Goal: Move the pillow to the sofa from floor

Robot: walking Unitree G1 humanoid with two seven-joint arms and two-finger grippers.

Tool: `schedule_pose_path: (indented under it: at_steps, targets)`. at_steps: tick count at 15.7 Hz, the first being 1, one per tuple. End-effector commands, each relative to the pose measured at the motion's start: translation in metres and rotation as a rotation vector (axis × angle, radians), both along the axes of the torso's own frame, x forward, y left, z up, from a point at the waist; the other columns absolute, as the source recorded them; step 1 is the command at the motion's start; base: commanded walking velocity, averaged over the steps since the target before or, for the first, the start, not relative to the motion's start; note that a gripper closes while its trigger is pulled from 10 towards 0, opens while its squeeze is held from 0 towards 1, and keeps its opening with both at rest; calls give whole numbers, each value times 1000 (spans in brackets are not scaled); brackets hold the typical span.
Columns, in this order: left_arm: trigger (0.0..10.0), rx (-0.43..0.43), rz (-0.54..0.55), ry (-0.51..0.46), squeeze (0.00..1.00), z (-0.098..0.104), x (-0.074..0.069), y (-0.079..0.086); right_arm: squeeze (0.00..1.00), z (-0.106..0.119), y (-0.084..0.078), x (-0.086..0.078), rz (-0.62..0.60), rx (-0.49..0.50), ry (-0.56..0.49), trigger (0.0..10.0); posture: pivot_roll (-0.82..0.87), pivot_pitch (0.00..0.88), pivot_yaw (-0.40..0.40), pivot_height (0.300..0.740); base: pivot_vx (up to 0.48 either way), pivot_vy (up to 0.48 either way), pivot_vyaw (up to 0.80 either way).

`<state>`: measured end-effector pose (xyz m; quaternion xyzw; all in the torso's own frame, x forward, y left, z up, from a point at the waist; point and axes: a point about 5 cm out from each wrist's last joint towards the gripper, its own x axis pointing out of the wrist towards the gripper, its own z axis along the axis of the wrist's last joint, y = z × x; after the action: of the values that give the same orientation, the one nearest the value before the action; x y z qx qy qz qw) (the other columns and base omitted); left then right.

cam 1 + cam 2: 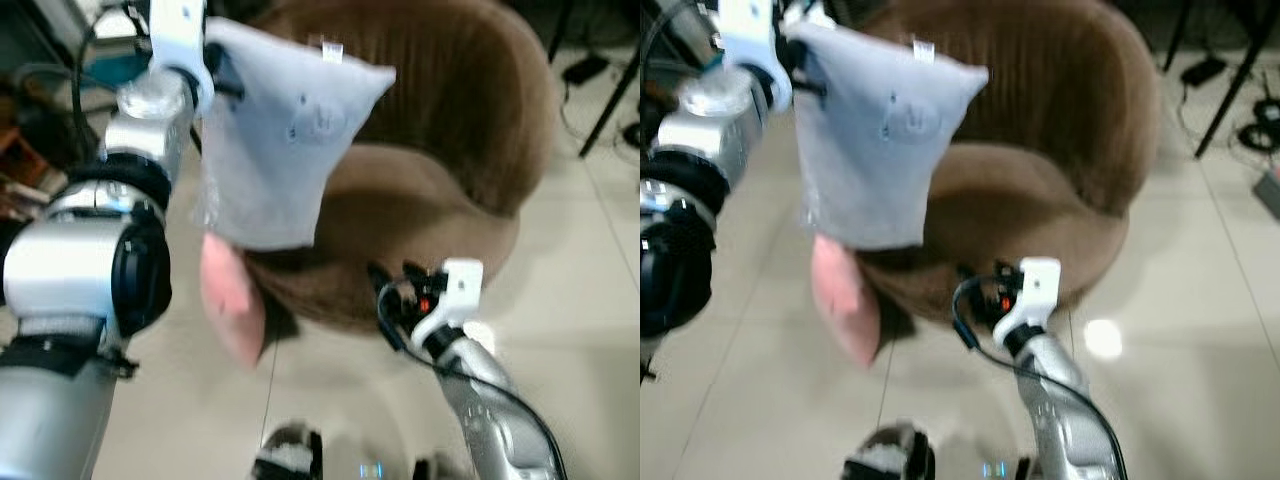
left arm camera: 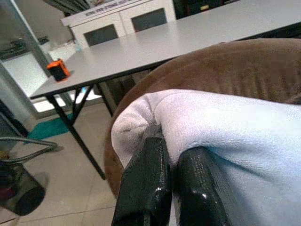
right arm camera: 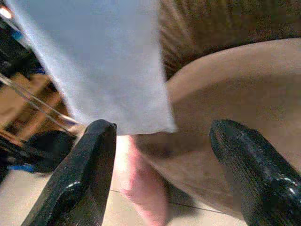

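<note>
A pale grey-blue pillow (image 1: 275, 140) hangs in the air at the left edge of a round brown sofa chair (image 1: 440, 190). A pink cushion (image 1: 232, 300) rests on the floor beyond its lower end. My left gripper (image 2: 171, 176) is shut on the pillow's upper corner (image 2: 136, 125), held high at the left. My right gripper (image 3: 162, 176) is open, low in front of the sofa's front edge (image 1: 990, 290), just below the hanging pillow (image 3: 103, 61) and apart from it.
A grey table (image 2: 188, 37) with an orange block (image 2: 58, 70) stands behind the sofa, with white cabinets (image 2: 127, 19) beyond. Cables and a black stand leg (image 1: 610, 90) lie on the tiled floor at the right. Cluttered items sit at the far left.
</note>
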<state>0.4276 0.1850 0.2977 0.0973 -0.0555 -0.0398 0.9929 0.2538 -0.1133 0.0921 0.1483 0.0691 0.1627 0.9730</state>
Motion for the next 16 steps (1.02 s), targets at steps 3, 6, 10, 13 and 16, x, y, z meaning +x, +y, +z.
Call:
schedule_pose_path:
  at_steps: [3, 6, 10, 13, 16]
  targets:
    - [0, 40, 35, 17, 0, -7, -1, 8, 0, -13, -6, 1, -58, -98, 49, 10000, -70, 32, 133, 740, 0, 0, 0]
    - [0, 74, 28, 45, 0, -19, -1, 6, 0, -15, -7, -1, -65, -87, 49, 10000, -81, 26, 132, 740, 0, 0, 0]
    - [0, 75, 17, 42, 220, -23, -1, 1, 0, -12, -4, -5, -48, -65, 33, 10000, -89, 22, 130, 740, 209, 0, 0]
    - [0, 97, 17, 29, 208, -15, 0, 0, 0, -15, -3, -7, -44, -60, 37, 10000, -91, 26, 135, 740, 472, 0, 0]
    - [0, 125, 0, 14, 200, -6, 0, -6, 0, -15, -1, -8, -39, -52, 36, 10000, -89, 29, 140, 740, 475, 0, 0]
